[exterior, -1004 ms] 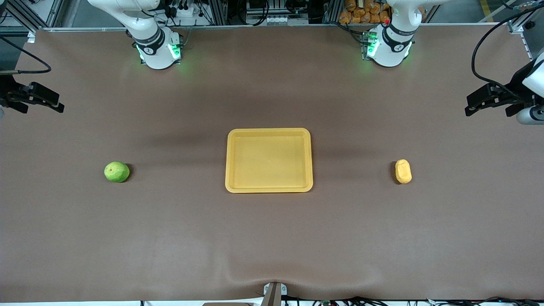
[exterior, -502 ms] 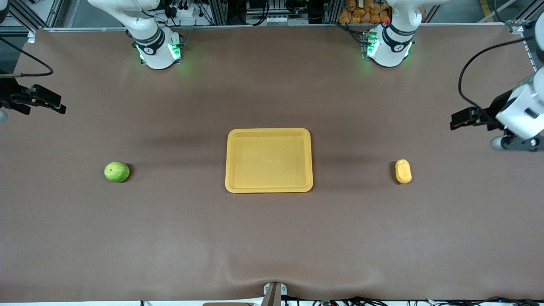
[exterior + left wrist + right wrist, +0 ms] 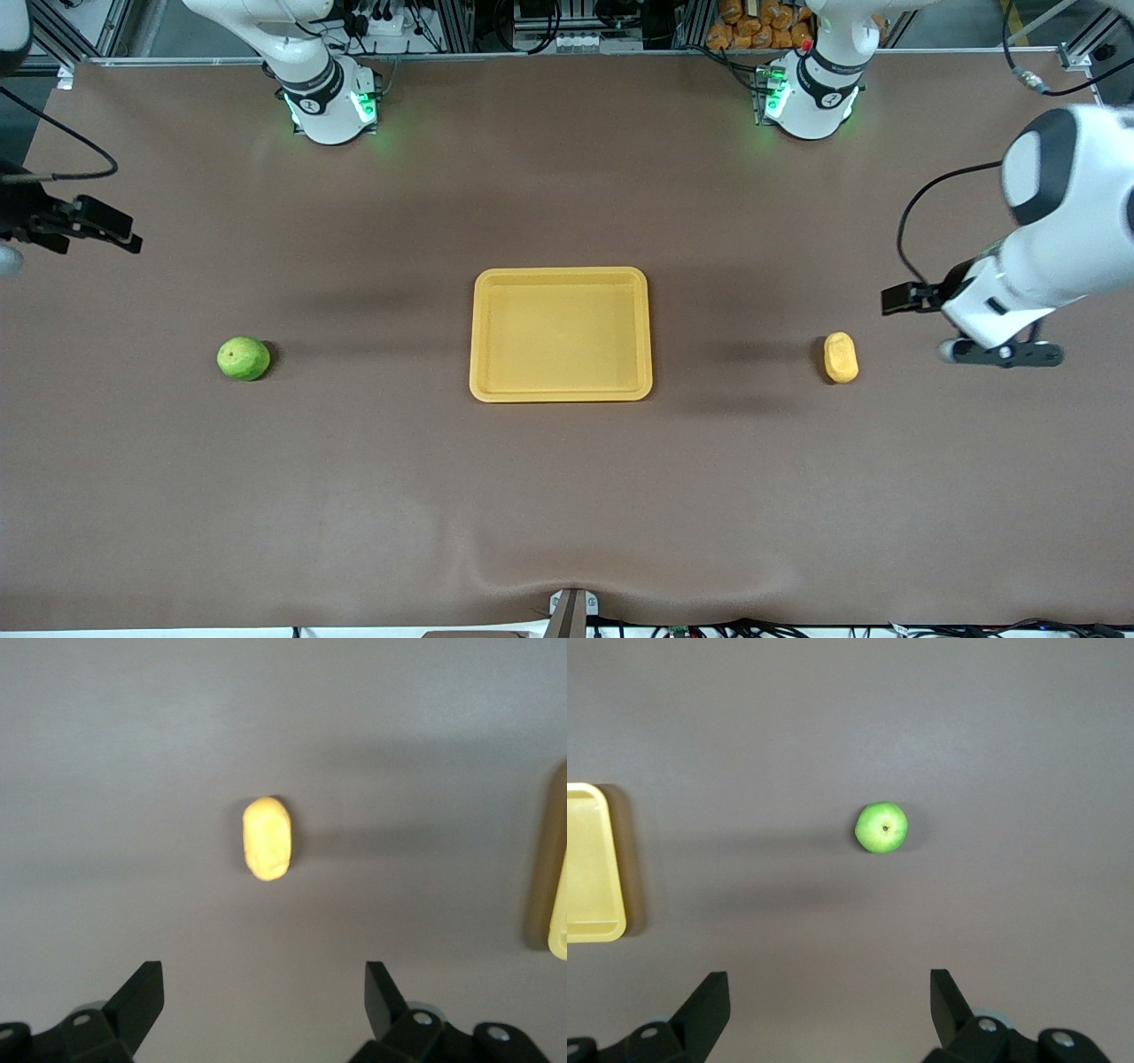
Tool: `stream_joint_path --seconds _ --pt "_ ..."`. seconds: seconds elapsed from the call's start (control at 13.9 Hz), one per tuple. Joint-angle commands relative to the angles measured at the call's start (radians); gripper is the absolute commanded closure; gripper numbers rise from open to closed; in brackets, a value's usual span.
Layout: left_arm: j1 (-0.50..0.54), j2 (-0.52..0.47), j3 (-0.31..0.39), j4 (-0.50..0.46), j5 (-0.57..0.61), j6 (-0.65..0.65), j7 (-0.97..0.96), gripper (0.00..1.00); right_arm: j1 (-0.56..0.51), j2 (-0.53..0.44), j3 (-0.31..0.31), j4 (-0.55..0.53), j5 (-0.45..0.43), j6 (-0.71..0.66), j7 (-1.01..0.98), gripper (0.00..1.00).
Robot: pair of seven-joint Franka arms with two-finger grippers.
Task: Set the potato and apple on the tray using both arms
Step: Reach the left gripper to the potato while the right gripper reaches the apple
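Hovering over bare table at the left arm's end, the left gripper (image 3: 902,299) has its fingers (image 3: 142,997) spread wide with nothing between them; the potato (image 3: 841,357) lies on the table just beside it, toward the tray (image 3: 561,392), and is untouched. In the left wrist view the potato (image 3: 267,838) sits ahead of the gap between the two fingers. The right gripper (image 3: 111,230) hangs over the table at the right arm's end, its fingers (image 3: 707,1001) also parted and holding nothing. The apple (image 3: 243,358) rests on the table well apart from that gripper, between it and the tray, and shows ahead of the fingers in the right wrist view (image 3: 881,827). The tray lies midway between the two fruits.
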Motion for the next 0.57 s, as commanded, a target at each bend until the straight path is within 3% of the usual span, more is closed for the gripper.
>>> stream_joint_path --seconds 0.0,0.5 --pt "-0.008 0.054 -0.001 -0.056 -0.007 0.109 -0.025 0.00 -0.012 -0.008 0.006 -0.071 -0.018 0.073 0.001 0.00" --pt "0.000 0.243 0.000 -0.138 -0.008 0.353 -0.126 0.00 -0.012 -0.003 0.006 -0.261 -0.038 0.333 -0.002 0.00"
